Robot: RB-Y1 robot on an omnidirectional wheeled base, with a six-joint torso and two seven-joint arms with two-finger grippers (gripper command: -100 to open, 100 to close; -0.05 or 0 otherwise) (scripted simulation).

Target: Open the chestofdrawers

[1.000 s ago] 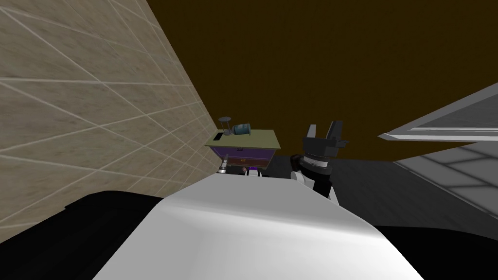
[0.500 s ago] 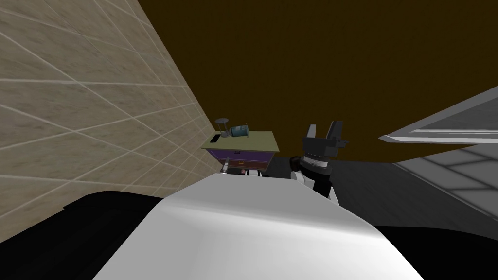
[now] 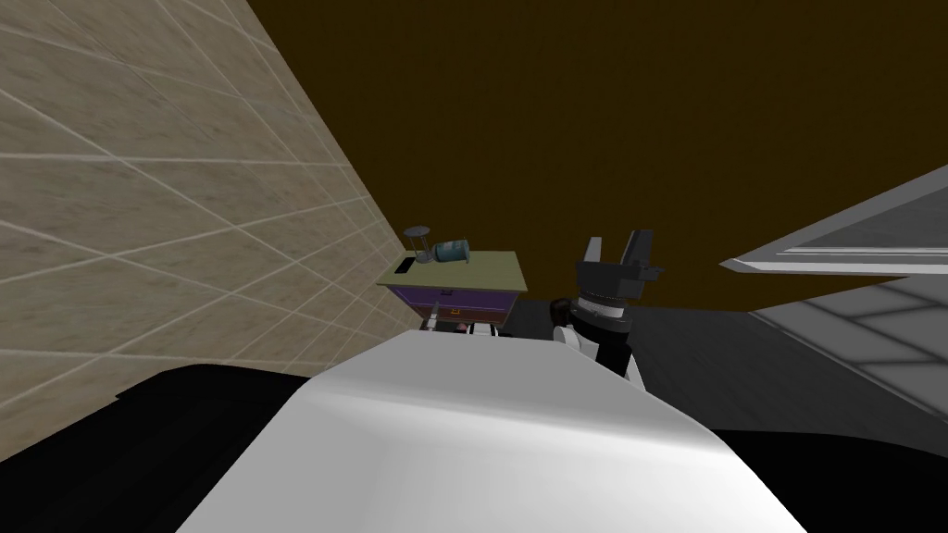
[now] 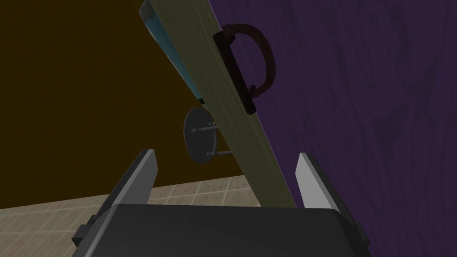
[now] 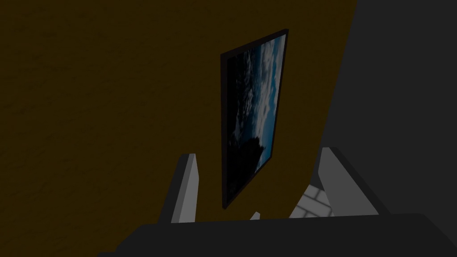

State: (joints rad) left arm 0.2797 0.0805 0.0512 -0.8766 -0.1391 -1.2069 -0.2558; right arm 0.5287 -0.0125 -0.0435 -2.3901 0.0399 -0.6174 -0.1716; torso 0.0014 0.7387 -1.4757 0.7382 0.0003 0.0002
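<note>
The chest of drawers (image 3: 460,278) stands at about 12 o'clock, close in, with its side against the tiled wall (image 3: 167,204) at 10 o'clock. It has an olive tabletop and a purple front. On the tabletop, a small round stand (image 3: 418,233), a bluish jar (image 3: 453,250) lying on its side and a dark flat thing (image 3: 405,266) sit near the wall.

The left jaws stand wide open and hold nothing, their fingers (image 4: 143,176) apart. The edge of the olive tabletop runs in line with the gap between them. The dark D-shaped handle (image 4: 235,73) on the purple front lies well beyond the fingertips, untouched.

The right jaws are raised at 1 o'clock, beside the chest. Their fingers (image 5: 186,187) are spread and empty.
</note>
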